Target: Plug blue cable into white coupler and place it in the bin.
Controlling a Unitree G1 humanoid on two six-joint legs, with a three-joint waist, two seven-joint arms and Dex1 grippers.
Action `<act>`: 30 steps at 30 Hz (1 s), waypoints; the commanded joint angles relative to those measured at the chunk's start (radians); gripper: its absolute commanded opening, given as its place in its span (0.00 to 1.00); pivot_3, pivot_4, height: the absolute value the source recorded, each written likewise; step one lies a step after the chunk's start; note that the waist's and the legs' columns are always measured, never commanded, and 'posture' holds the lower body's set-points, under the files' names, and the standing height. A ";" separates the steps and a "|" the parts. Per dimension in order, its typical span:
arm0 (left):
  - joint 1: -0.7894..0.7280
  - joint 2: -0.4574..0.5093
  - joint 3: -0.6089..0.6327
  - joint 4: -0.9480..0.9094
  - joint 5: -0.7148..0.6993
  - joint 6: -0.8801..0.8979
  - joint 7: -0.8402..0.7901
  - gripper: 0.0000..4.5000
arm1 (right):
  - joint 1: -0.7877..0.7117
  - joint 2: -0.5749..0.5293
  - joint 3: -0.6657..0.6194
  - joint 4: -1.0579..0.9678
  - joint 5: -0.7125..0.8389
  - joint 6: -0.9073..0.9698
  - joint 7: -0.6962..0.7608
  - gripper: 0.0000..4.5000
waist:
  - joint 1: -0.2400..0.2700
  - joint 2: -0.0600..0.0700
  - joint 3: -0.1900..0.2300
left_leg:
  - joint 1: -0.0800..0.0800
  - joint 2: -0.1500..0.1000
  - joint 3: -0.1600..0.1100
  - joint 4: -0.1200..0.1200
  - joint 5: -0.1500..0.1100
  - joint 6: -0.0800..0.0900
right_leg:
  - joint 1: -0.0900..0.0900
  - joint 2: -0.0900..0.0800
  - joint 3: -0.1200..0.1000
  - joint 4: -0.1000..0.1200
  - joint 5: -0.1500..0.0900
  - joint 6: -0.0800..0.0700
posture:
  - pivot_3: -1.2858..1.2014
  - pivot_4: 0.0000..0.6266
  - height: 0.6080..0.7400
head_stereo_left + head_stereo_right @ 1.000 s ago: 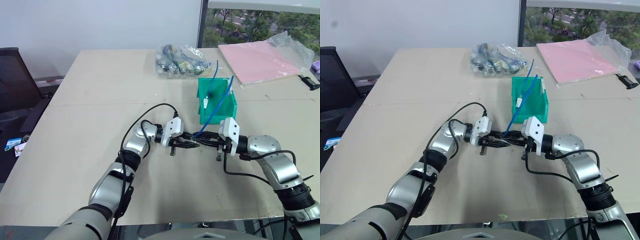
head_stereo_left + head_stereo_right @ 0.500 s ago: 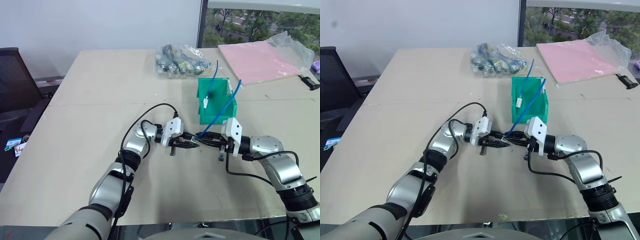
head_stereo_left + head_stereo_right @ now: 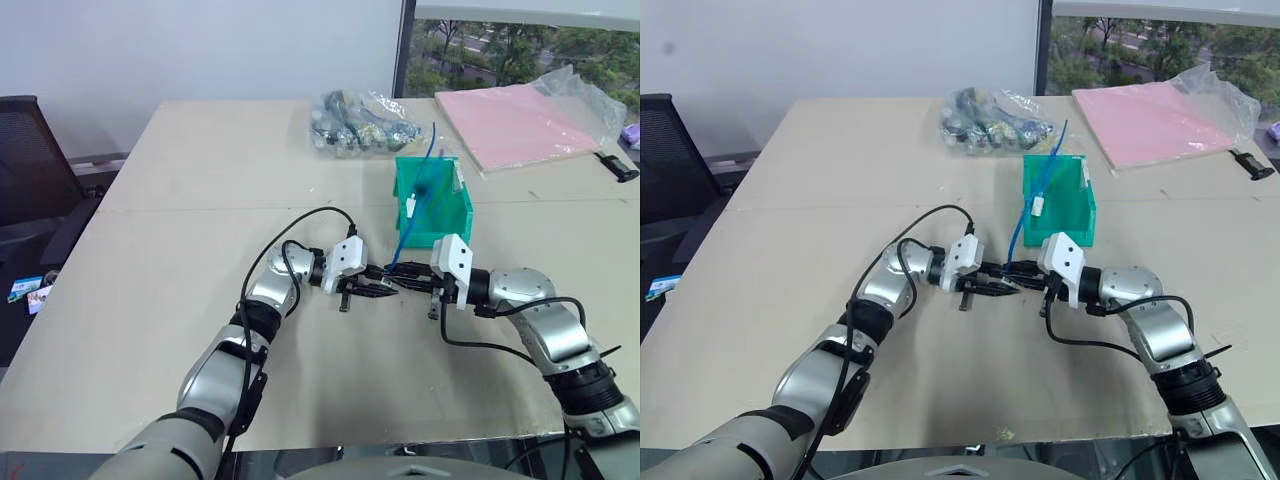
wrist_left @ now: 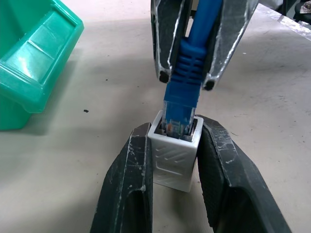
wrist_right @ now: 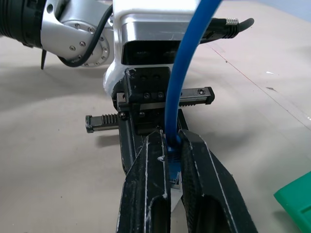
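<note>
Left gripper (image 4: 172, 160) has its jaws clamped on the white coupler (image 4: 174, 156), just above the table (image 3: 180, 200). Right gripper (image 4: 187, 82) is pinched tight on the blue cable (image 4: 187, 82), plug sitting in the coupler's socket. The bin (image 3: 432, 210) is just behind them.

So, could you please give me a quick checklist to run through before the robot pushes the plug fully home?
1. Left gripper clamps the small white plastic coupler: ok.
2. Right gripper shut on the thin bright-blue network cable just behind its plug: ok.
3. Clear plug tip sits in the coupler's socket mouth, lined up: ok.
4. Plug fully seated and latched: cannot tell.
5. Green plastic rectangular bin stands upright on the table just beyond the grippers: ok.
6. Room left in the bin, which already holds another blue cable with a white coupler: cannot tell.
</note>
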 commanded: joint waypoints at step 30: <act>0.059 -0.020 -0.017 -0.035 0.045 0.068 -0.009 0.15 | 0.031 0.046 0.016 0.139 0.077 0.078 0.105 0.00 | -0.008 0.003 -0.037 | 0.015 0.001 -0.003 -0.004 -0.004 0.004 | 0.016 -0.005 -0.001 -0.003 -0.006 0.007 | 0.52 0.24 0.91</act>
